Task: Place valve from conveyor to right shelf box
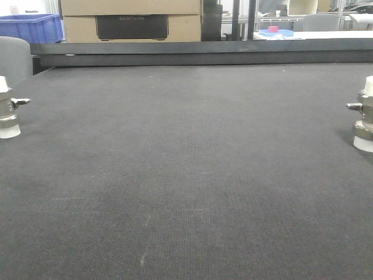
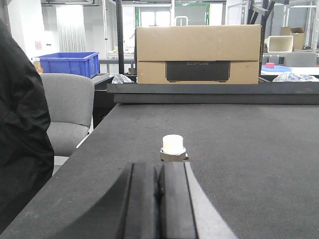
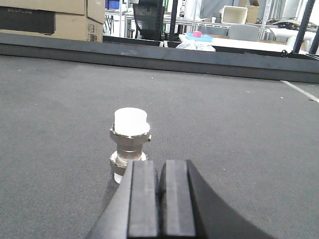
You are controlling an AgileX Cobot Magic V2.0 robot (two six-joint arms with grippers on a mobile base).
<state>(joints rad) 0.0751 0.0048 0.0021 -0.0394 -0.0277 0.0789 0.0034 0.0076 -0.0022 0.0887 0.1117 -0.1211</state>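
On my front camera the left valve (image 1: pixel 7 108) stands upright at the far left edge of the conveyor (image 1: pixel 186 175), partly cut off by the frame. It has a white cap on top, a silvery metal body with a small lever pointing inward, and a white foot. The right valve (image 1: pixel 364 114) stands upright at the far right edge and looks the same, its lever also pointing inward. The two are well apart, with bare dark grey belt between them.

The front view shows neither arm; only the wrist cameras do. From the left wrist I see the left gripper (image 2: pixel 158 199) with its black pads pressed together and nothing between them, low over the belt just short of the left valve. That view hides the valve's lower half. From the right wrist the right gripper (image 3: pixel 160 199) is likewise closed on nothing, and the right valve sits just beyond it, slightly left of the fingers. Here I can see its collar and base.

Behind the belt, a blue crate (image 2: pixel 70 62) stands by a grey chair (image 2: pixel 67 114); I cannot see what is in it. A cardboard box (image 2: pixel 198 54) is closed. Farther right, a blue tray (image 3: pixel 198 36) holds something small and pink.
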